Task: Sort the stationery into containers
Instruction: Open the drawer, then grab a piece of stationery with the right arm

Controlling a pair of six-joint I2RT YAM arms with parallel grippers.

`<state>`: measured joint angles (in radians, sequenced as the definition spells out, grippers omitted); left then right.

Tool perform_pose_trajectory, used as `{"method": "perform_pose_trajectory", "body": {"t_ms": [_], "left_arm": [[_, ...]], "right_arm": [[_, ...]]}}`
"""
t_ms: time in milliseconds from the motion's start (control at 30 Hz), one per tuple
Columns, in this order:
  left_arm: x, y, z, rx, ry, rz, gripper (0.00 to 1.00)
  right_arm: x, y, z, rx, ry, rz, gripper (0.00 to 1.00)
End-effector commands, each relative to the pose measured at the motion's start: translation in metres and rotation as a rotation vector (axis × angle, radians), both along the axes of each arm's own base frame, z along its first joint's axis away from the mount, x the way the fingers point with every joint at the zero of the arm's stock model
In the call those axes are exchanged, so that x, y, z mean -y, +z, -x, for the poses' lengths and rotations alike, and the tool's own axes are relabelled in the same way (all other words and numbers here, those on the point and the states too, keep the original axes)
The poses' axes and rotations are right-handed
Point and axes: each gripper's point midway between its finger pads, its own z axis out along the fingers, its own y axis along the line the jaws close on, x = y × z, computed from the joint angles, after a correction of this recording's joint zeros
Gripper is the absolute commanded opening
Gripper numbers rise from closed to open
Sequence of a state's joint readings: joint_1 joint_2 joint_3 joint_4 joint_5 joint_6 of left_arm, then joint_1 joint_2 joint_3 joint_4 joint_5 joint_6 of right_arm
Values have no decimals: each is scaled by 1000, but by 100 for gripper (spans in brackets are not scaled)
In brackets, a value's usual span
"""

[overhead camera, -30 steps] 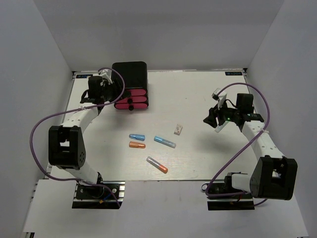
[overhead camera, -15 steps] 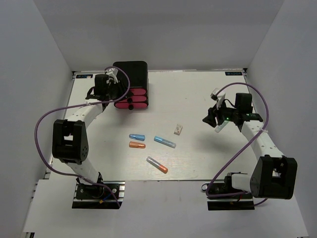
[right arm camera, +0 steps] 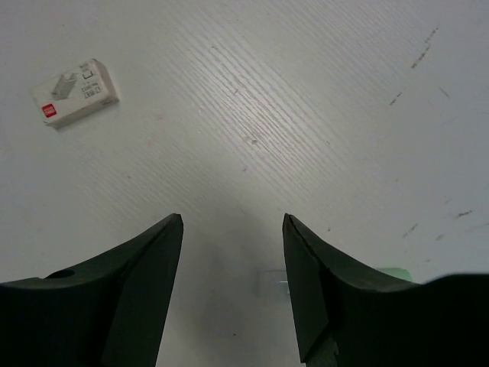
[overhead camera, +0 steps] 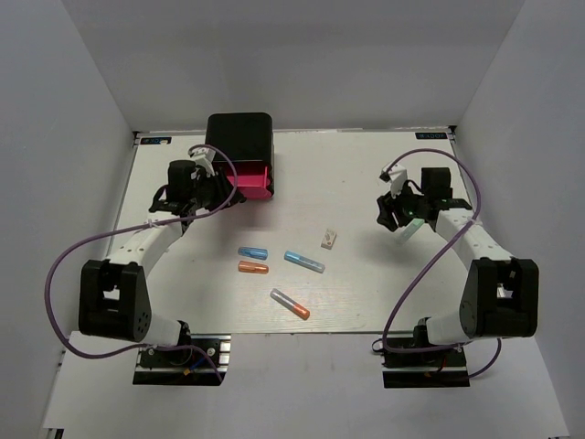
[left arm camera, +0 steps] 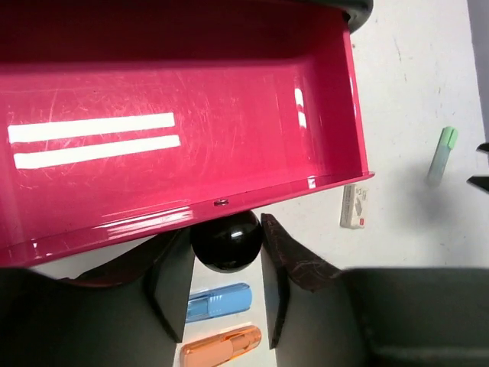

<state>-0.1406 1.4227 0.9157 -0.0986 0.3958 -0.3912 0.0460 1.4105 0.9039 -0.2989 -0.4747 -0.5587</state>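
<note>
The left claw (overhead camera: 207, 187) is clamping the black knob (left arm camera: 226, 241) of a pink drawer (left arm camera: 191, 115), with one finger (left arm camera: 174, 283) pressing on each side of the ball. That drawer is standing well out of the black box (overhead camera: 239, 135) at the far left of the table (overhead camera: 366, 293), and light is streaking across its glossy floor. It is the top drawer, and its open tray is hiding whatever sits beneath.

Over on the right, the right claw (right arm camera: 233, 222) is hovering above the table with its jaws standing wide and nothing between them. A green pen (left arm camera: 442, 155) is lying just beside its fingers, and only a sliver of it is peeking out from behind the right finger in the wrist view.

The white block (right arm camera: 76, 92) is lying flat on the table, apart from that claw and toward the middle.

The rest of the stationery is waiting mid-table, in front of the drawer. A blue pen (overhead camera: 252, 252) and an orange pen (overhead camera: 252, 268) are lying side by side. A paler blue pen (overhead camera: 303, 262) is sitting just to their right, and a clear pen (overhead camera: 290, 304) with an orange tip is resting nearest the arms.
</note>
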Motion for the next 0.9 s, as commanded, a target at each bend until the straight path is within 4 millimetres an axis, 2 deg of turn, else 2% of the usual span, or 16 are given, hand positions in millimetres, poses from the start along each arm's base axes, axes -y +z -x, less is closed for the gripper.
{"method": "perform_pose_trajectory", "body": {"t_ms": [0,33,67,167,200,267,300,400,433,467,533,667,700,767,800,867], "left_arm": [[-2,8,8,33,-13,-32,48],[-3,7,10,33,-13,-32,58],[-3,2,13,19,-14,-34,73],[-3,2,17,25,-9,-26,88],[-3,4,15,36,-9,-25,88],[-4,9,19,53,-9,-22,91],[-4,12,19,62,-8,-21,91],[-4,20,28,73,-16,-14,92],[-4,25,29,89,-16,-12,92],[-4,28,32,90,-16,-12,92],[-5,34,40,107,-16,-10,94],[-14,34,61,97,14,-13,94],[-14,36,65,104,18,-5,94],[-17,30,77,86,31,-5,94],[-18,35,84,98,36,5,95],[-21,30,96,75,48,5,95]], "right_arm": [[11,26,-20,113,2,76,61],[10,28,-19,121,25,77,61],[10,33,-22,162,73,104,62],[7,35,-12,227,290,191,62],[8,30,2,264,465,274,62],[10,25,11,294,594,336,62],[14,22,18,357,739,420,64],[25,9,34,323,891,490,67],[36,15,31,327,926,531,67],[43,5,34,284,960,535,67],[53,15,19,303,979,599,67],[77,4,5,269,1046,676,69],[81,-7,4,235,1066,664,69],[89,-5,2,220,1132,700,66],[91,-18,6,176,1165,673,64],[93,-16,-1,192,1207,700,63]]}}
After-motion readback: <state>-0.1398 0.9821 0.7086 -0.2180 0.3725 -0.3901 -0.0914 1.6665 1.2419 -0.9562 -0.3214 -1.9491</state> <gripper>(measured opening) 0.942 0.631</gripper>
